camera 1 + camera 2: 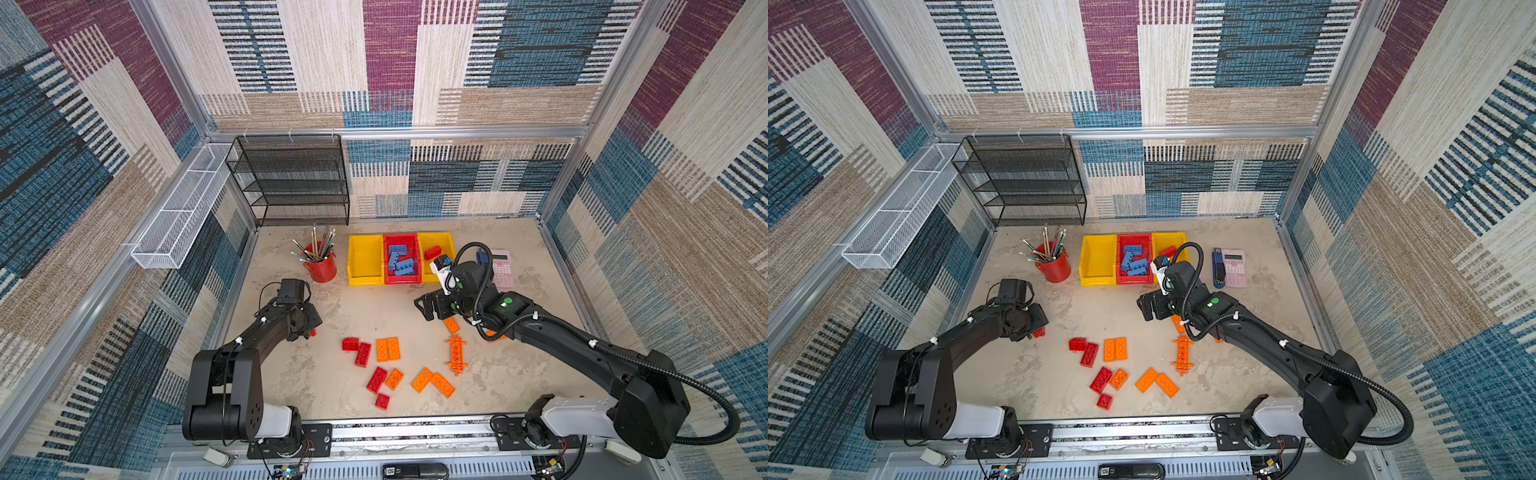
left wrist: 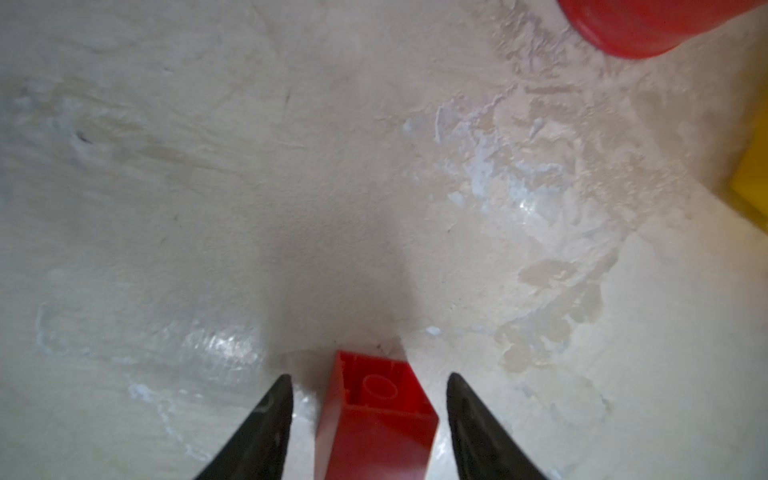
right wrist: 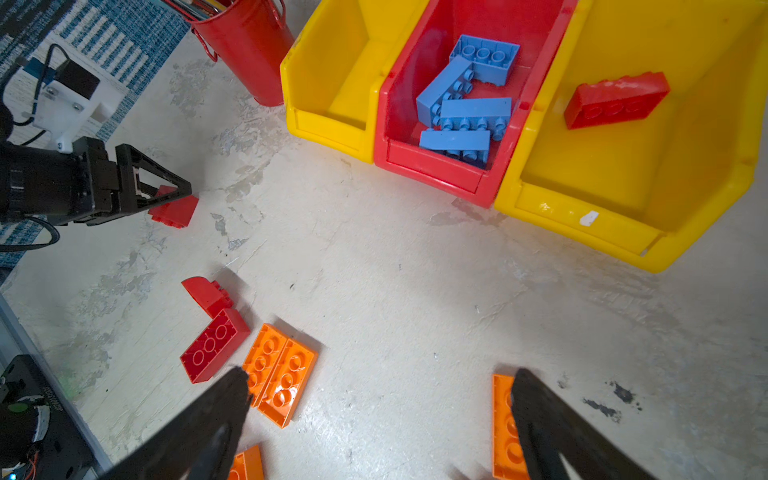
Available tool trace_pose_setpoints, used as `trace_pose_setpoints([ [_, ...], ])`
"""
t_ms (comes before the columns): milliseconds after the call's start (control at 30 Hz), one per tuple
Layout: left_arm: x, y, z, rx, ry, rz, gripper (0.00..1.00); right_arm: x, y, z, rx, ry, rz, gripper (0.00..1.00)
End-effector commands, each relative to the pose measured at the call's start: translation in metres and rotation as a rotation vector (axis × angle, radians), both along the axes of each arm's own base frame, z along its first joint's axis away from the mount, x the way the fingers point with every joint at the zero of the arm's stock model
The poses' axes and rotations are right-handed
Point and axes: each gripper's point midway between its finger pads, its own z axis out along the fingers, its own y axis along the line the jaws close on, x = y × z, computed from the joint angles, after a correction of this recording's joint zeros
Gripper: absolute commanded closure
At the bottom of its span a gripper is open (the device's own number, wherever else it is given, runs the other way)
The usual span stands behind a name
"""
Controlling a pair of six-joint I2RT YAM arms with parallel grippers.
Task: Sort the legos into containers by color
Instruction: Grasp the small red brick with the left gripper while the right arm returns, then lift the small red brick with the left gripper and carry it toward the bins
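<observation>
Where the red lego (image 2: 374, 432) lies, left gripper (image 2: 369, 376) straddles it.

Left gripper (image 2: 369, 377) seemingly ajar, right (image 3: 380, 374) wide

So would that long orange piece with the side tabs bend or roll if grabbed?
Probably stiff: the long orange tabbed piece looks like moulded hard plastic. Lying flat, it should not roll. Its side tabs could snag when pushed.
</observation>
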Motion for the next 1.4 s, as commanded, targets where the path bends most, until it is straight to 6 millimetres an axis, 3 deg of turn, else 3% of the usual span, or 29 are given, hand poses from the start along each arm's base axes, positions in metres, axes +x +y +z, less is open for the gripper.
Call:
trace_pose_setpoints([
  [0, -0.002, -0.001, -0.003, 0.019, 0.036, -0.029, 0.42, 0.000, -0.001, 0.008, 0.017, -0.025, -0.003, 0.01],
  [200, -0.001, -0.016, -0.002, 0.054, 0.064, -0.083, 0.52, -0.006, -0.006, 0.014, 0.033, -0.034, -0.012, 0.01],
  [333, -0.006, -0.028, 0.000, 0.081, 0.080, -0.119, 0.68, -0.009, -0.010, 0.016, 0.039, -0.041, -0.020, 0.01],
  [467, -0.010, -0.041, 0.005, 0.096, 0.086, -0.155, 0.78, -0.014, -0.013, 0.023, 0.057, -0.056, -0.025, 0.01],
  [667, -0.003, -0.064, 0.026, 0.119, 0.063, -0.215, 0.82, -0.021, -0.024, 0.028, 0.067, -0.073, -0.050, 0.01],
  [833, 0.021, -0.093, 0.056, 0.122, 0.010, -0.277, 0.82, -0.026, -0.036, 0.034, 0.086, -0.096, -0.095, 0.01],
  [967, 0.055, -0.132, 0.087, 0.117, -0.050, -0.355, 0.82, -0.030, -0.048, 0.035, 0.109, -0.109, -0.154, 0.01],
  [1100, 0.096, -0.188, 0.115, 0.099, -0.108, -0.451, 0.83, -0.033, -0.060, 0.034, 0.135, -0.111, -0.222, 0.01],
  [1367, 0.155, -0.301, 0.146, 0.040, -0.201, -0.637, 0.83, -0.039, -0.082, 0.051, 0.211, -0.156, -0.330, 0.01],
])
